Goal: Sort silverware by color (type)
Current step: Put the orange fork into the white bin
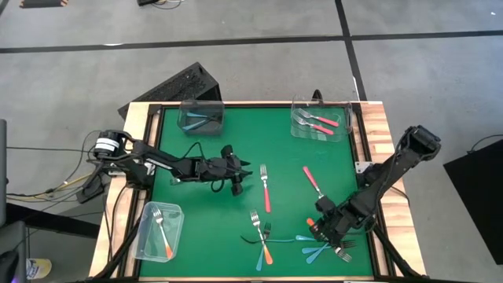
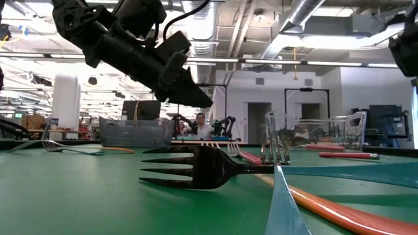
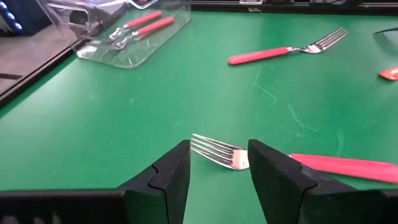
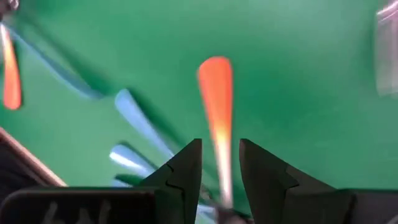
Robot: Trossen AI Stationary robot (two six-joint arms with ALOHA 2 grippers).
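Observation:
My left gripper (image 1: 240,174) hovers open above the middle of the green mat. In the left wrist view (image 3: 219,149) its fingers stand on either side of the tines of a pink-handled fork (image 3: 217,152), without touching it. That fork (image 1: 266,190) lies flat on the mat. My right gripper (image 1: 324,224) is near the table's near right corner, part open around an orange-handled fork (image 4: 217,99). Several teal-handled forks (image 4: 140,124) lie on the mat beneath it. My right gripper has the orange-handled fork between its two parted fingers (image 4: 186,165), at the narrow part of the handle (image 4: 222,177) toward the tine end. The fingers lie along the fork, and the wide free end of the handle (image 4: 214,71) sticks out ahead of them. The tines show beyond the gripper in the high view.
A clear container holding pink forks (image 1: 321,119) stands at the far right, one with teal forks (image 1: 202,116) at the far left, and one with an orange fork (image 1: 159,229) at the near left. Loose forks lie at mid-right (image 1: 313,181) and along the near edge (image 1: 263,242).

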